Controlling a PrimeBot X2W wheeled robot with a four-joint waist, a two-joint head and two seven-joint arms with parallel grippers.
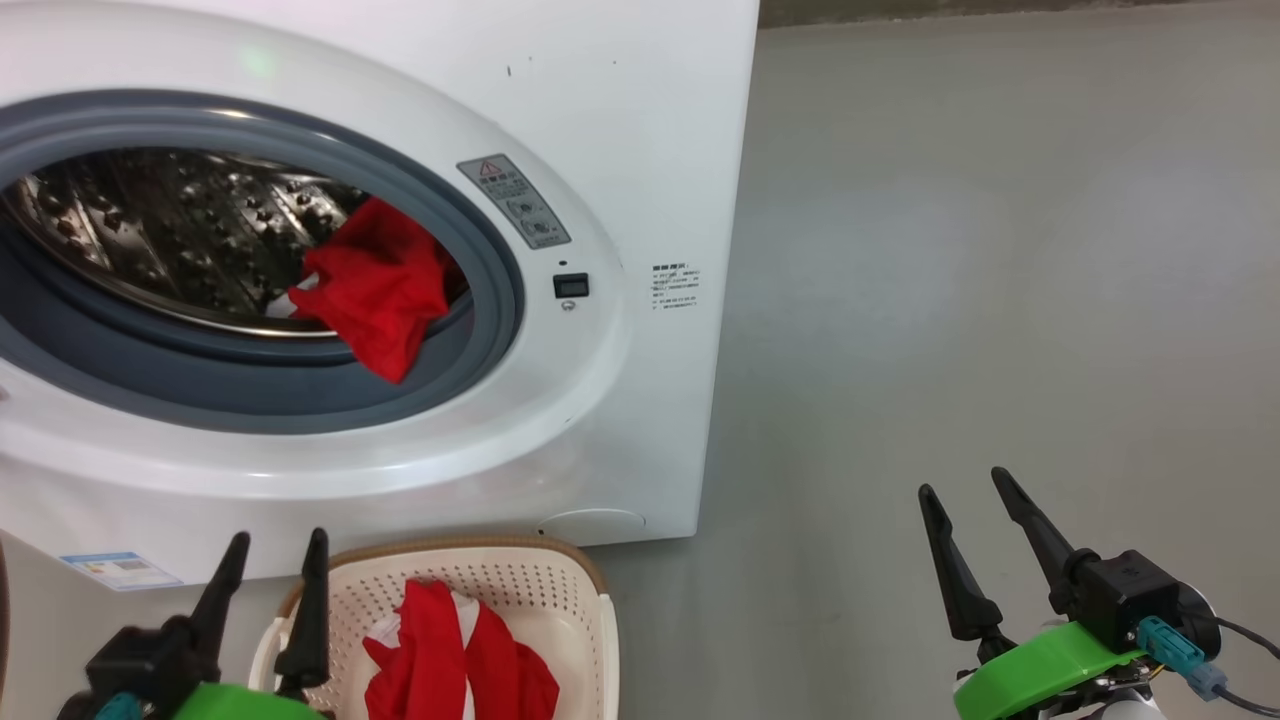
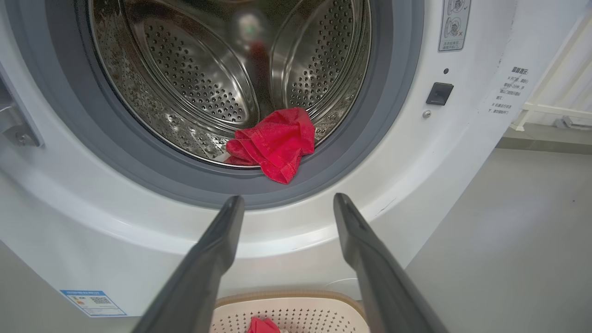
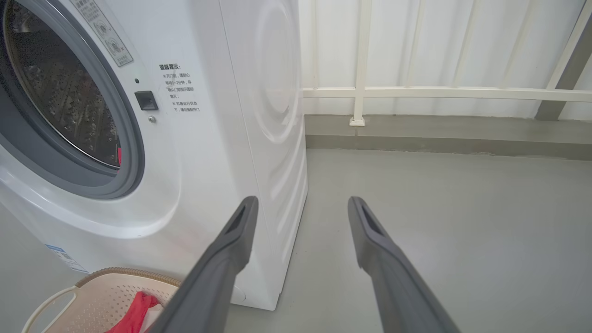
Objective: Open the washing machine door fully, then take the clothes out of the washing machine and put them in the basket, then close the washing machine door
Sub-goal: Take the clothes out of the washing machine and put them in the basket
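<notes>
We see the left gripper (image 1: pixel 279 538) at the head view's 7 o'clock, fingers spread, holding nothing. Right gripper (image 1: pixel 962 481) at 4 o'clock, fingers also spread and empty, over bare grey floor (image 1: pixel 1000 250).

The white washing machine (image 1: pixel 640 150) fills the 10 o'clock part of the head view, its round mouth uncovered. One red garment (image 1: pixel 375 285) lies bunched at the lower right of the steel drum (image 1: pixel 180 230), its lower corner hanging over the grey gasket (image 1: pixel 250 385). From the left gripper it sits at about 1 o'clock, well apart, no contact. In the left wrist view we have it at 12 o'clock, beyond the fingertips and centred on the gap between them.

The cream basket (image 1: pixel 590 600) stands on the floor right in front of the machine, just beside the left gripper at its 3 o'clock. A red-and-white garment (image 1: pixel 450 660) lies inside it.

From the right gripper, the red garment in the drum is at 10 o'clock, far off; the basket is at 9 o'clock, well apart.
</notes>
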